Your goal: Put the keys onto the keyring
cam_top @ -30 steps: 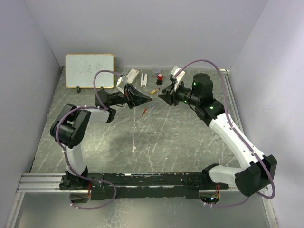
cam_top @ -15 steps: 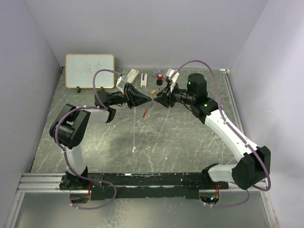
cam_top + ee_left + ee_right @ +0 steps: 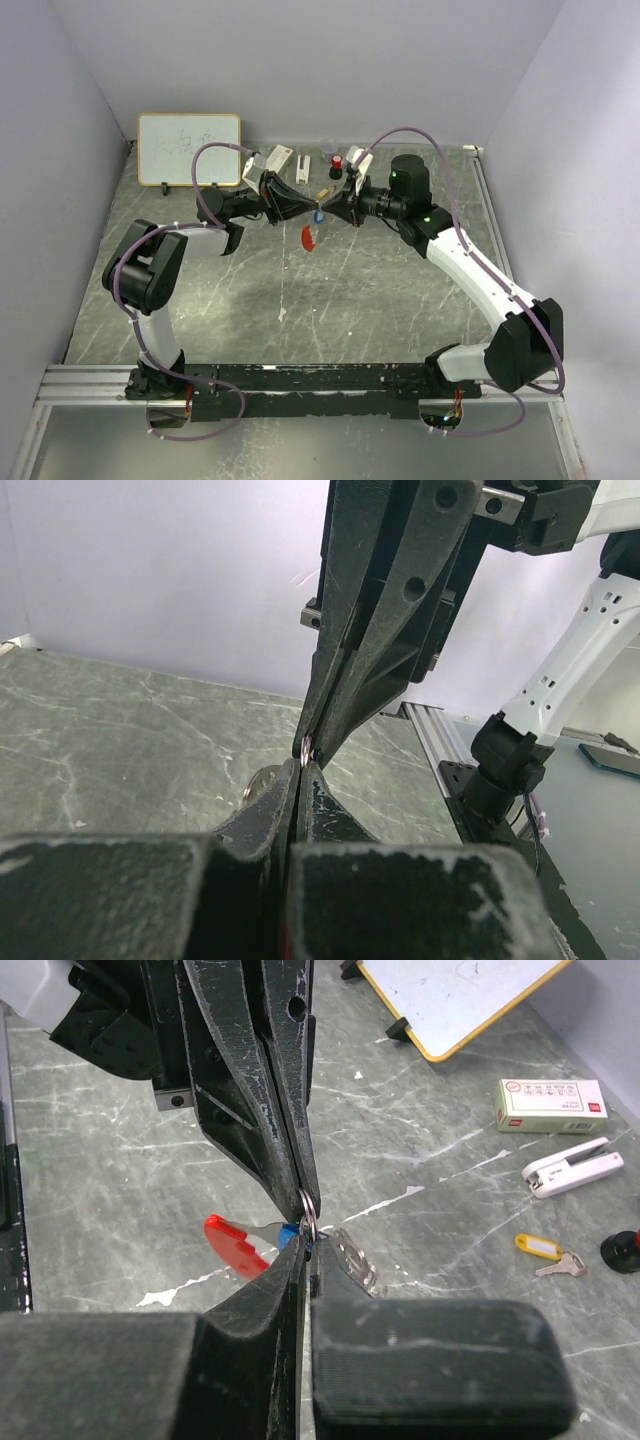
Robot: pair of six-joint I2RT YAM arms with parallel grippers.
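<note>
My left gripper (image 3: 304, 211) and right gripper (image 3: 331, 213) meet tip to tip above the table's back middle. The left gripper (image 3: 301, 768) is shut on the keyring's small silvery ring (image 3: 308, 1205). The red tag (image 3: 232, 1245) hangs below it and also shows in the top view (image 3: 308, 237). The right gripper (image 3: 308, 1256) is shut, with the ring at its tips and the blue key's head (image 3: 289, 1235) hanging right under it. The other key (image 3: 562, 1264), with a yellow tag, lies on the table behind the grippers (image 3: 323, 192).
A whiteboard (image 3: 189, 149) stands at the back left. A white box (image 3: 552, 1105), a white stapler-like piece (image 3: 570, 1165) and a red-and-black cylinder (image 3: 337, 165) lie along the back. A clear cup stands behind the cylinder.
My right gripper has swung left from close by and closed at the ring held by my left gripper. The red tag still hangs in about the same place.
</note>
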